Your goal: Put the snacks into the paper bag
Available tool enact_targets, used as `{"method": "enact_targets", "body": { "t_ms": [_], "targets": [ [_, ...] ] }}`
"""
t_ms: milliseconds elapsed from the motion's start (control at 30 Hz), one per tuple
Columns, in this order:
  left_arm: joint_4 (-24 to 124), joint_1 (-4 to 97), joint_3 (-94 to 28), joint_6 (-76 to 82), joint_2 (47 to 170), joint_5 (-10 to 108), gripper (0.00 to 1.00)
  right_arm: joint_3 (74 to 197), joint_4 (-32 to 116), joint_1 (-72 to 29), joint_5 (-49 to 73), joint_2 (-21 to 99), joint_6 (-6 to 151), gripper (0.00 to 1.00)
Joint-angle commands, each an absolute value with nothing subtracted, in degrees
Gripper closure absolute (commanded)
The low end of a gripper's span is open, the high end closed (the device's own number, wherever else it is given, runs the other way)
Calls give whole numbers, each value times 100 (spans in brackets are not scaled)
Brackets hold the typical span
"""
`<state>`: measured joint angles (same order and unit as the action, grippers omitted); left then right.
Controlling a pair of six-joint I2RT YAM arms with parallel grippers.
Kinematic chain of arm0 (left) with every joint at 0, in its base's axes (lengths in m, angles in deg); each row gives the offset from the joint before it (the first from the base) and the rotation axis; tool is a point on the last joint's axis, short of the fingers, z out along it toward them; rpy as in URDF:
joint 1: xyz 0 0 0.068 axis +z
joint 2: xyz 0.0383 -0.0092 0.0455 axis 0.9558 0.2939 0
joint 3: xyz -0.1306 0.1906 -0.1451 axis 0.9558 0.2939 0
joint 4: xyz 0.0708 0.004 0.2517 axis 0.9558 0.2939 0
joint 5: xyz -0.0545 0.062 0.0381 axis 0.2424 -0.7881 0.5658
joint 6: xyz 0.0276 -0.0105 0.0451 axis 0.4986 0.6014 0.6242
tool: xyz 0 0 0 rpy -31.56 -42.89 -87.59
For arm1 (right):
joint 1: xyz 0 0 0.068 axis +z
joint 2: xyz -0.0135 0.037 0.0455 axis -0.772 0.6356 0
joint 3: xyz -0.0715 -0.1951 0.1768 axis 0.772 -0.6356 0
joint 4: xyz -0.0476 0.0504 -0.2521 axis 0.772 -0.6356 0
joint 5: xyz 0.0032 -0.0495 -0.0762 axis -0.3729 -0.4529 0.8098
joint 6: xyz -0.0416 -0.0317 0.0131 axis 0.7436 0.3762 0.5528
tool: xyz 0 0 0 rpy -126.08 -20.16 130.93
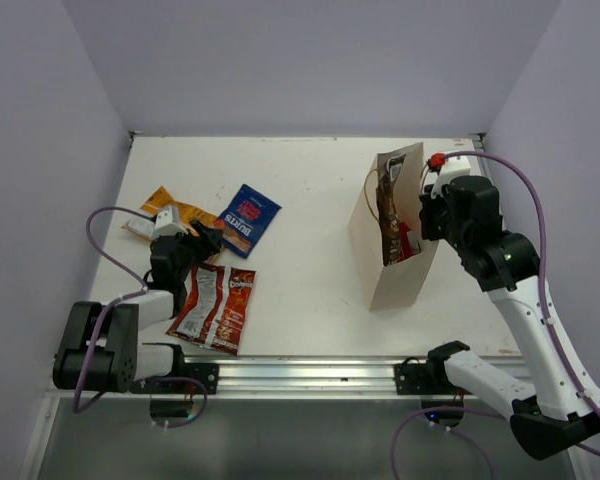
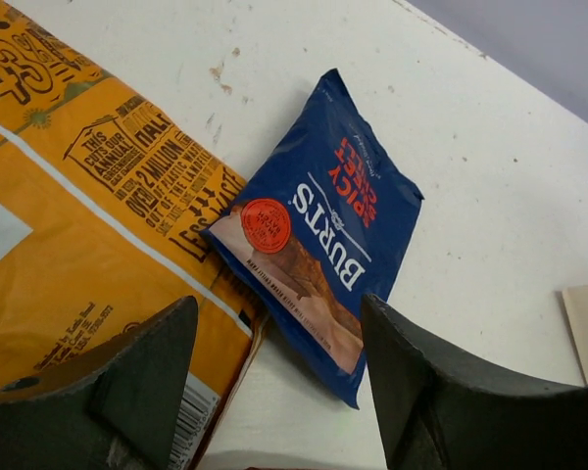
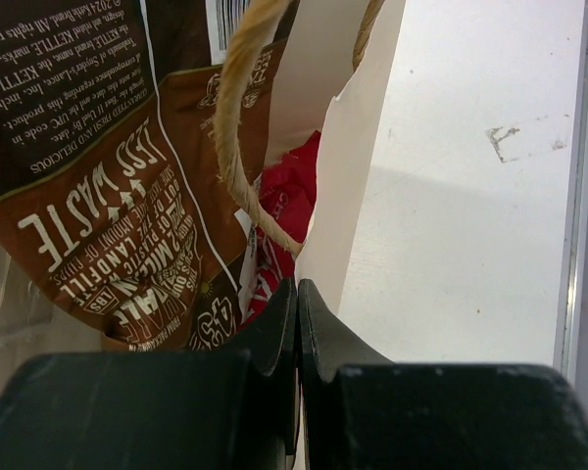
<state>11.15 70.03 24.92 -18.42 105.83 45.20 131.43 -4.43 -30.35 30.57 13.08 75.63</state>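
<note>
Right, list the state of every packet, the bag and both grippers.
Beige kraft paper bag: upright, open, rim pinched.
Dark brown foil packet: inside the bag.
Red foil packet: inside the bag, mostly hidden.
Orange foil packet: flat on the table.
Blue foil packet: flat on the table.
Red-orange foil packet: flat on the table.
Left gripper: open, empty.
Right gripper: shut on the bag's rim.

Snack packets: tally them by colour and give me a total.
orange packet: 1
blue packet: 1
red-orange packet: 1
dark brown packet, in the paper bag: 1
red packet, in the bag: 1
Total: 5
</note>
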Motion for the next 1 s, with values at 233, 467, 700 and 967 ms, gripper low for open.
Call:
{"method": "enact_targets", "body": {
  "t_ms": [233, 467, 700, 967],
  "targets": [
    [-435, 7168, 2164, -2113, 11937, 5152, 29, 13149, -396, -2971, 3187, 1360, 7648, 100],
    [-566, 7168, 1619, -2148, 12562, 5292, 29, 13141, -405, -2953, 3187, 1369, 7648, 100],
    [-164, 7168, 828, -2174, 13318, 5450, 45, 13176, -440, -2953, 3223, 1378, 7657, 100],
    [128, 7159, 89, -2175, 14039, 5758, 85, 13193, -458, -2944, 3231, 1360, 7657, 100]
  ]
}}
